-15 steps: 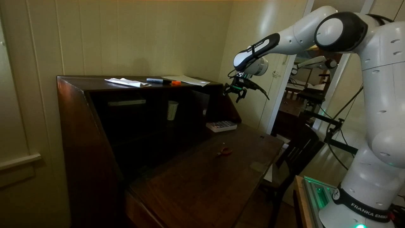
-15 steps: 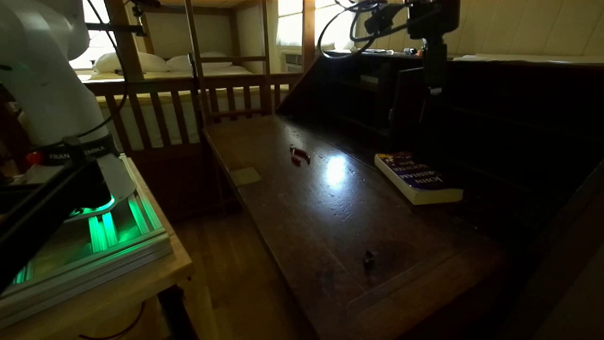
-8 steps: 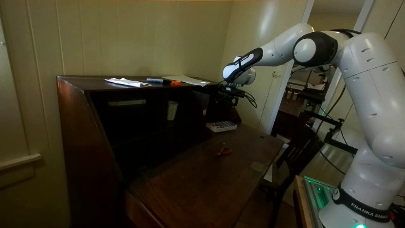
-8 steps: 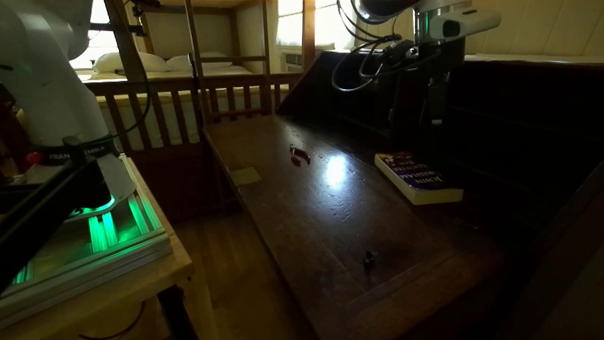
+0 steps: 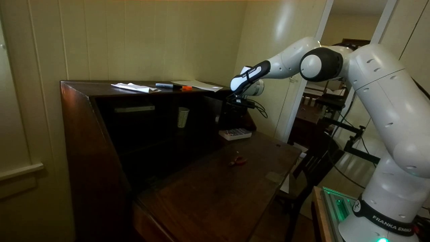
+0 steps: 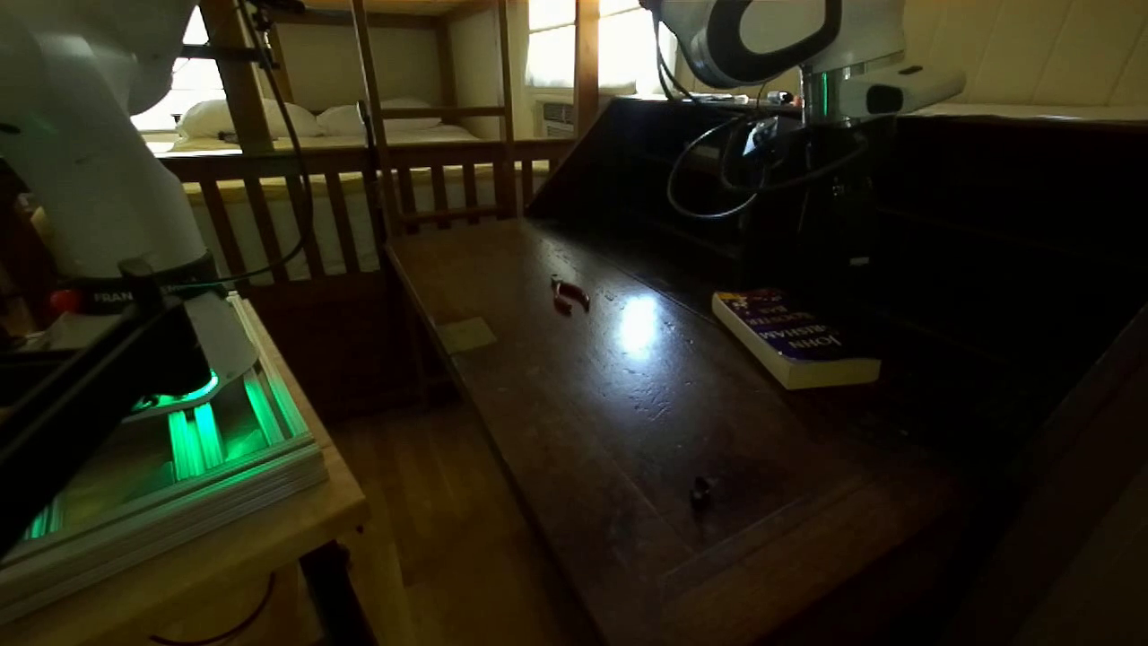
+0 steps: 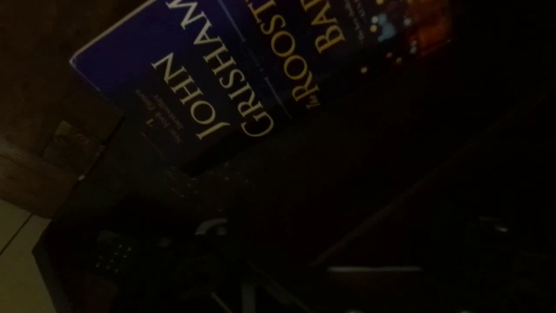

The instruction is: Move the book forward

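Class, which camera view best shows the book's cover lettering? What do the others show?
The wrist view: the book appears largest, its lettering clearest, though dim and cropped. In an exterior view the book shows smaller lettering and pale page edges; in an exterior view the book is foreshortened, lettering unreadable.

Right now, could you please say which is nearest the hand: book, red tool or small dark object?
The purple book: the hand hangs near it; the red tool and small dark object lie farther.
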